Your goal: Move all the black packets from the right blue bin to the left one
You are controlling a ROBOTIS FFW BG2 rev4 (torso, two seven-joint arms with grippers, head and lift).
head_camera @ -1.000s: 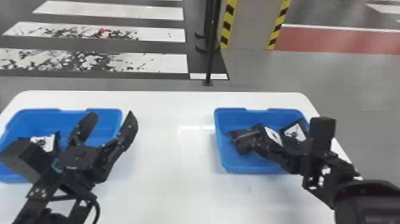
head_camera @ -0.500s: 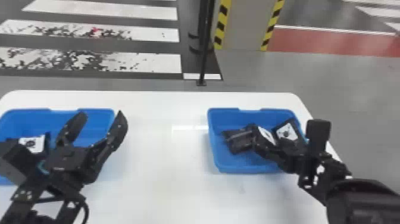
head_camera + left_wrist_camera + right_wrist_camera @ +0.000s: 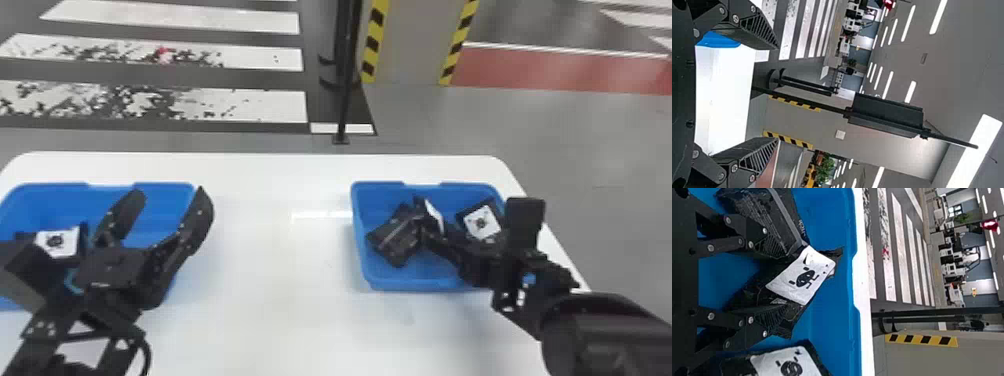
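Note:
Low in the right blue bin [image 3: 367, 270], my right gripper [image 3: 427, 232] is closing on a black packet [image 3: 433, 216] whose white label tilts on edge. From the right wrist, the gripper [image 3: 784, 284] has its fingers on both sides of that packet [image 3: 803, 276]. A dark packet [image 3: 397, 237] lies left of it and a white-labelled one [image 3: 481, 222] right of it. My left gripper [image 3: 167, 197] is spread open above the right part of the left blue bin [image 3: 45, 192], holding nothing; the left wrist view shows this gripper [image 3: 777, 94] too. A labelled packet [image 3: 57, 242] lies in the left bin.
Both bins stand on a white table [image 3: 280, 260], with a wide strip of tabletop between them. A thin black pole [image 3: 345, 100] rises from the floor beyond the table's far edge. The right forearm crosses the table's right edge.
In the right bin, the middle packet's label has turned more edge-on and shifted a little left with my right gripper. The dark packet beside it shows more. My left gripper remains open over its bin.

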